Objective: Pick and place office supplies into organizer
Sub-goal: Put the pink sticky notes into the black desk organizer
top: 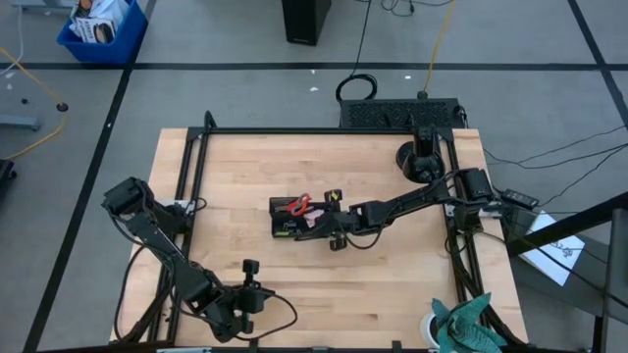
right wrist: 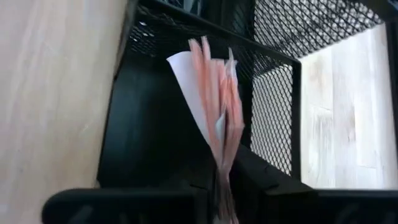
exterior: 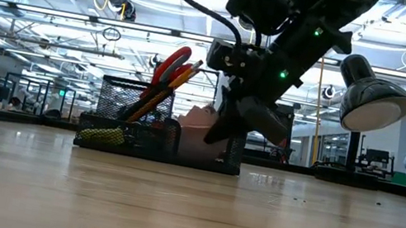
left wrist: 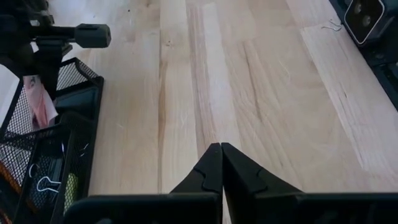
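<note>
Wood tabletop (top: pixel 392 284), mid-table: black mesh organizer (top: pixel 299 218) w/ red-handled scissors (top: pixel 296 205) upright in it. Right gripper (right wrist: pixel 221 186) at organizer's right end, fingers pinching pink sticky-note pad (right wrist: pixel 214 106) over a compartment; pad's lower edge hidden betw. fingers. Left gripper (left wrist: pixel 221 165) near table's front edge, fingers pressed together, holding nothing. Small items in the compartments hard to make out.

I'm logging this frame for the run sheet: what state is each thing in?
Organizer: upright on the table, partly filled.
Scissors: standing handles-up in the organizer.
Pencils: leaning in the organizer.
Sticky pad: pages fanned, pinched in the right gripper over an organizer compartment.
Right gripper: shut on the pad.
Left gripper: shut, empty, near the table's front edge.
</note>
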`<state>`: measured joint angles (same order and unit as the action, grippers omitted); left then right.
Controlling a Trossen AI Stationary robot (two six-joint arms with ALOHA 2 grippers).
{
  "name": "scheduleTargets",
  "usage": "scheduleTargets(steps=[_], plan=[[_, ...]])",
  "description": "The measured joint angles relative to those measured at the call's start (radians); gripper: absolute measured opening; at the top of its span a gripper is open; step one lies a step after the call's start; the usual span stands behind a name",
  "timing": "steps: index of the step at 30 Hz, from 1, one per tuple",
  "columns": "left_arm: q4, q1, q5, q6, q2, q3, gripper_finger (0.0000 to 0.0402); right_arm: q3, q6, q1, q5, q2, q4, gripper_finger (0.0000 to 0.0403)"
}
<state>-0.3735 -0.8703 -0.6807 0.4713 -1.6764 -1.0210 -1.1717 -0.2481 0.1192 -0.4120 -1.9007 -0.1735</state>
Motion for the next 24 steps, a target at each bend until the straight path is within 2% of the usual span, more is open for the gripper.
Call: scheduleTargets(steps=[6,12,18,24], plan=[[-0.001,0.000,0.000,0.009,0.000,0.000,0.0022,0.000,0.015,0.000,0.070,0.000,0.015,0.0083],[0.000,0.000,0.001,0.010,0.000,0.000,0.0018,0.000,0.047,0.000,0.072,0.000,0.015,0.0130],[0.000,0.000,0.003,0.010,0.000,0.000,0.0003,0.000,0.047,0.000,0.076,0.014,-0.010,0.0145],[0.006,0.000,0.003,0.010,-0.002,0.000,0.0023,0.000,0.074,0.000,0.081,0.056,-0.080,0.0146]])
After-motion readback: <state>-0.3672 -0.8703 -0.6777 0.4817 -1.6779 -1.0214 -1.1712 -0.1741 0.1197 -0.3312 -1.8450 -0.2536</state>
